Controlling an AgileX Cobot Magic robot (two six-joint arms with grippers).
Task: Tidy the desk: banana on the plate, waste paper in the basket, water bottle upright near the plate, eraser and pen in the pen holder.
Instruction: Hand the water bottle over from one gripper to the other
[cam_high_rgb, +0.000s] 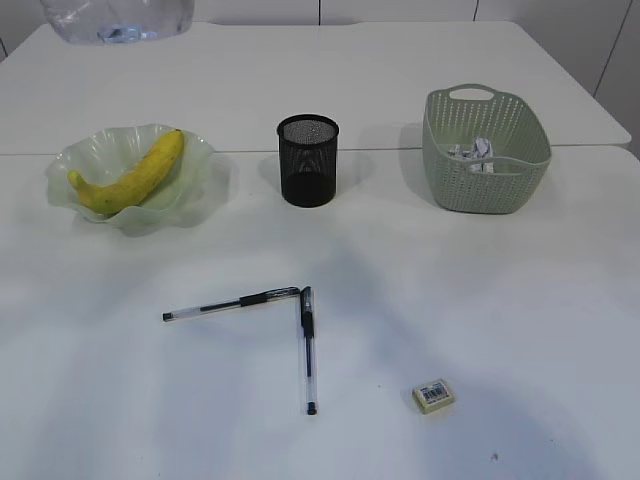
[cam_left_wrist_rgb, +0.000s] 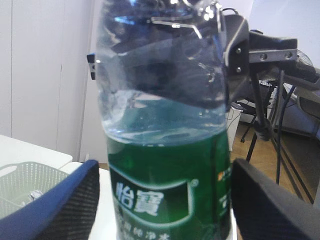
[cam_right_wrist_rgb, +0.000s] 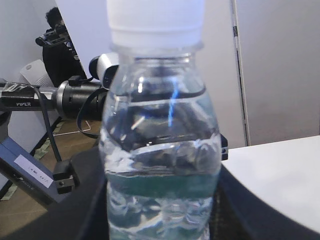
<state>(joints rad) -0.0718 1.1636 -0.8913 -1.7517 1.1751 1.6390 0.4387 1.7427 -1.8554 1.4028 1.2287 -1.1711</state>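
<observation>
The water bottle (cam_high_rgb: 120, 20) hangs in the air above the far left of the desk (cam_high_rgb: 500, 300); only its clear end shows at the top edge of the exterior view. My right gripper (cam_right_wrist_rgb: 160, 200) is shut on the bottle's clear body (cam_right_wrist_rgb: 160, 140) below the white cap (cam_right_wrist_rgb: 155, 20). My left gripper (cam_left_wrist_rgb: 165, 200) stands open around the green label (cam_left_wrist_rgb: 165, 190), with a narrow gap at each finger (cam_left_wrist_rgb: 65, 205). The banana (cam_high_rgb: 135, 172) lies on the plate (cam_high_rgb: 205, 160). Two pens (cam_high_rgb: 232, 303) (cam_high_rgb: 308, 345) and the eraser (cam_high_rgb: 433, 395) lie on the desk. Waste paper (cam_high_rgb: 475, 155) sits in the basket (cam_high_rgb: 485, 185). The pen holder (cam_high_rgb: 308, 160) stands at the middle back.
Neither arm shows in the exterior view. The two pens meet at a corner near the desk's middle front. A second white table (cam_high_rgb: 400, 70) stands behind the desk. Camera stands and cables (cam_left_wrist_rgb: 270, 100) lie beyond the desk in the wrist views.
</observation>
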